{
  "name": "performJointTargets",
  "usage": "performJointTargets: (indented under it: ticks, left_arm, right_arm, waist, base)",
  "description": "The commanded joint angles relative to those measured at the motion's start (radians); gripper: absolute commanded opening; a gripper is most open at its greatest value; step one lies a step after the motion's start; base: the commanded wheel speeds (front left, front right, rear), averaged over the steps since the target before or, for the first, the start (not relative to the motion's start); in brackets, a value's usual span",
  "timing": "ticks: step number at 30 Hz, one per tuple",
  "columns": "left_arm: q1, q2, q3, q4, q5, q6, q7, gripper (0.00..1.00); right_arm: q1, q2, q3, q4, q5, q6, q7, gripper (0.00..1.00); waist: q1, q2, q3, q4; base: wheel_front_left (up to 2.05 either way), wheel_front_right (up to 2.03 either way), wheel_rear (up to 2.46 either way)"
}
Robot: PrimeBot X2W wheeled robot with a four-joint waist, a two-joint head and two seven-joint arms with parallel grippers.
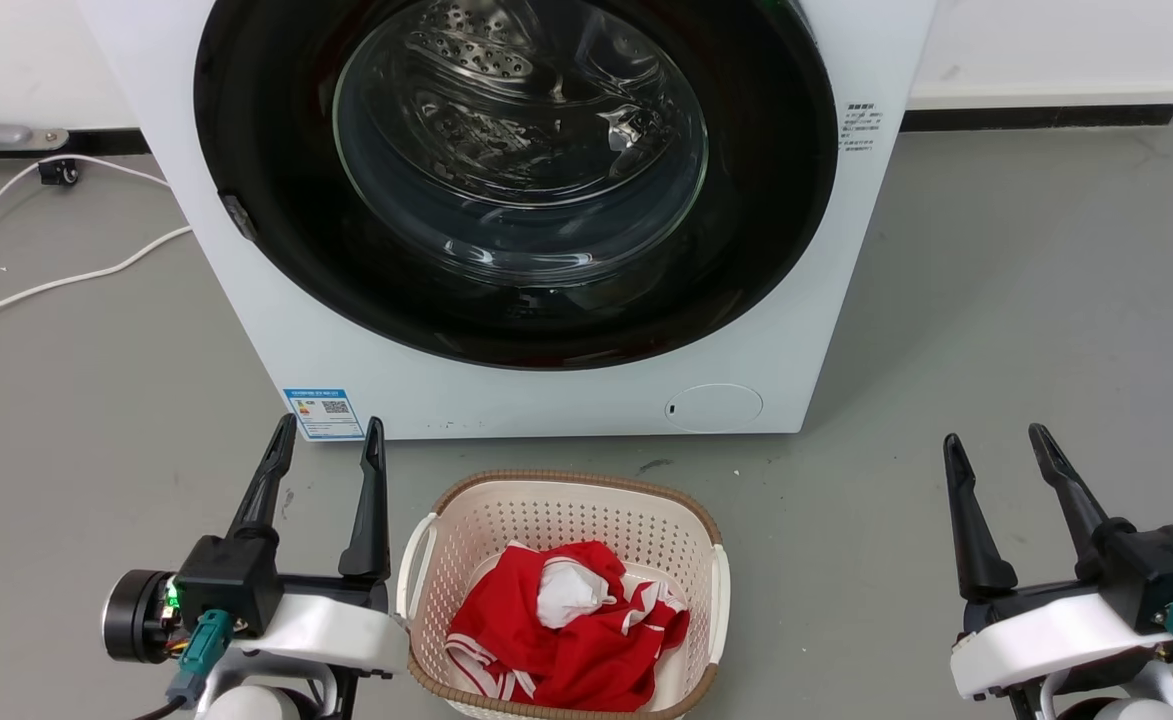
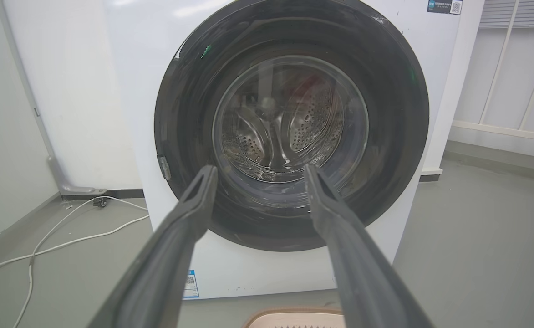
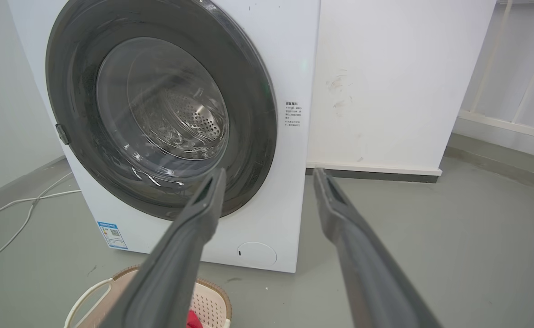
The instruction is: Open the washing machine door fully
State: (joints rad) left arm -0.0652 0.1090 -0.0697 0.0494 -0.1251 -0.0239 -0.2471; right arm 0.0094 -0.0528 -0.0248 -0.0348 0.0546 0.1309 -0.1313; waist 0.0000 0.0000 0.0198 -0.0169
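The washing machine door [image 1: 266, 150] is a glossy black disc with a clear glass bowl at its centre, lying flat against the white machine front, shut. It also faces the left wrist view as the door [image 2: 399, 136], and sits at the left of the right wrist view as the door [image 3: 253, 114]. A small grey latch tab [image 1: 238, 216] sits on its left rim. My left gripper [image 1: 329, 440] is open at the lower left, well short of the machine. My right gripper [image 1: 994, 440] is open at the lower right, off to the machine's right side. Neither holds anything.
A cream laundry basket [image 1: 426, 560] with red and white clothes [image 1: 566, 630] stands on the grey floor between my arms, just before the machine. White cables [image 1: 56, 280] trail on the floor at left. A small round white flap [image 1: 713, 407] sits low on the machine.
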Motion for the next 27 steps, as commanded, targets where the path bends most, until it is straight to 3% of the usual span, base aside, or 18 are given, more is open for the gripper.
performJointTargets:
  ticks: [1, 8, 24, 25, 26, 27]
  left_arm:
    - [0.009, -0.003, 0.002, -0.006, 0.018, -0.002, -0.008, 1.0]
    - [0.015, -0.011, 0.011, -0.006, 0.065, -0.012, -0.02, 1.0]
    - [0.02, -0.033, 0.034, 0.013, 0.059, -0.035, -0.019, 1.0]
    - [0.021, -0.034, 0.035, 0.014, 0.06, -0.035, -0.019, 1.0]
    - [0.021, -0.035, 0.036, 0.014, 0.06, -0.035, -0.019, 1.0]
    - [0.02, -0.036, 0.037, 0.014, 0.061, -0.036, -0.019, 1.0]
  right_arm:
    - [0.008, 0.004, 0.001, -0.01, -0.02, 0.0, -0.005, 1.0]
    - [0.015, 0.005, 0.001, -0.015, -0.06, 0.0, -0.012, 1.0]
    - [0.018, 0.004, -0.002, 0.005, -0.014, 0.0, -0.008, 1.0]
    - [0.018, 0.004, -0.004, 0.006, -0.003, 0.0, -0.008, 0.81]
    - [0.017, 0.004, -0.003, 0.007, 0.001, 0.0, -0.01, 0.24]
    - [0.016, 0.004, -0.002, 0.01, 0.011, 0.0, -0.012, 0.0]
  waist:
    - [0.0, 0.0, 0.0, 0.0]
    - [0.0, 0.0, 0.0, -0.002]
    - [0.0, 0.0, -0.006, -0.001]
    - [0.0, 0.0, -0.007, -0.001]
    - [0.0, 0.0, -0.007, 0.0]
    - [0.0, 0.0, -0.007, 0.0]
  base:
    - [0.0, 0.0, 0.0]
    - [0.0, 0.0, 0.0]
    - [0.0, 0.0, 0.0]
    - [0.0, 0.0, 0.0]
    - [0.0, 0.0, 0.0]
    - [0.0, 0.0, 0.0]
